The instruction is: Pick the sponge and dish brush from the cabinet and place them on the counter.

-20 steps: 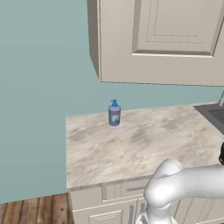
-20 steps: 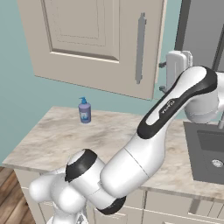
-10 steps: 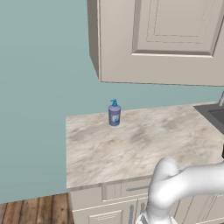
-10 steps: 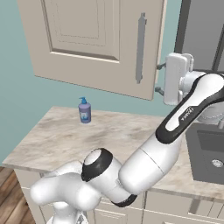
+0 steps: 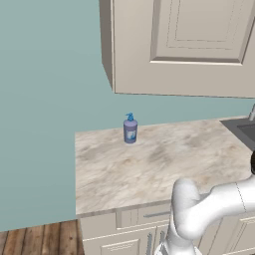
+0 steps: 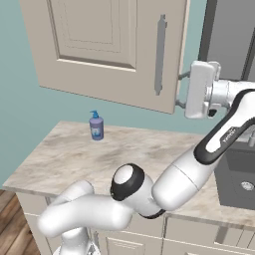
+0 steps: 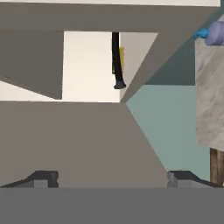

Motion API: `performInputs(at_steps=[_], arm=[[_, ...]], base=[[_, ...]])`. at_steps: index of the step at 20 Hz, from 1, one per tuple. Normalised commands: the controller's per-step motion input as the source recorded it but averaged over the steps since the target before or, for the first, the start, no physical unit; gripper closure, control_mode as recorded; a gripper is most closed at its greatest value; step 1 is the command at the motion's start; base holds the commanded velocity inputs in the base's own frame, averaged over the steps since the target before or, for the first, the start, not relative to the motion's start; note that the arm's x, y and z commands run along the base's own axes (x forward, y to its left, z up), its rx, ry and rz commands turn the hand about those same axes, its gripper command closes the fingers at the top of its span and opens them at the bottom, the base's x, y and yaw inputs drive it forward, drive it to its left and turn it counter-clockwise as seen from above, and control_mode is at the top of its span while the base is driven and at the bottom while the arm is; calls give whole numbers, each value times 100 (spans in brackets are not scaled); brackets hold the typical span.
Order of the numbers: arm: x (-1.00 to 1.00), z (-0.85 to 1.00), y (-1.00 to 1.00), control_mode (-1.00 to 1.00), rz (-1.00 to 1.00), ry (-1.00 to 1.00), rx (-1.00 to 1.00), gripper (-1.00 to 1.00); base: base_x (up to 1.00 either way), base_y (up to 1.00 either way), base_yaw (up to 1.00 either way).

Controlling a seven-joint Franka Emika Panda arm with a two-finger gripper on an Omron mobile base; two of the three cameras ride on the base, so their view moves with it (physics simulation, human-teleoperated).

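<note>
The cabinet [image 6: 99,45] hangs above the counter [image 6: 64,154], its door bearing a long grey bar handle [image 6: 160,55]. My gripper [image 6: 182,90] stands open just right of the door's handle-side edge, level with the handle's lower end, and holds nothing. In the hand view the gripper [image 7: 112,179] faces a gap into the pale cabinet inside, where a slim black dish brush [image 7: 116,61] shows with a sliver of the yellow sponge [image 7: 121,59] behind it. The left base view shows the cabinet [image 5: 199,50] and counter [image 5: 164,164].
A blue soap bottle [image 6: 96,127] stands near the counter's back edge by the teal wall, also seen as the bottle [image 5: 130,129]. A dark sink [image 6: 239,174] lies at the counter's right end. Drawers and doors sit below the counter, with wooden floor to the left.
The arm's lower links have swung to the right and the hand has sunk slightly beside the door handle. The jaws stay open.
</note>
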Motion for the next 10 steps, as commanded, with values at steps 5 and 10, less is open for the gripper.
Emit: performInputs(at_steps=[5,10], arm=[[-6,19,0,-100,13,0,2,-100],[-22,23,2,-100,6,0,1,-100]], base=[[0,0,0],[0,0,0]])
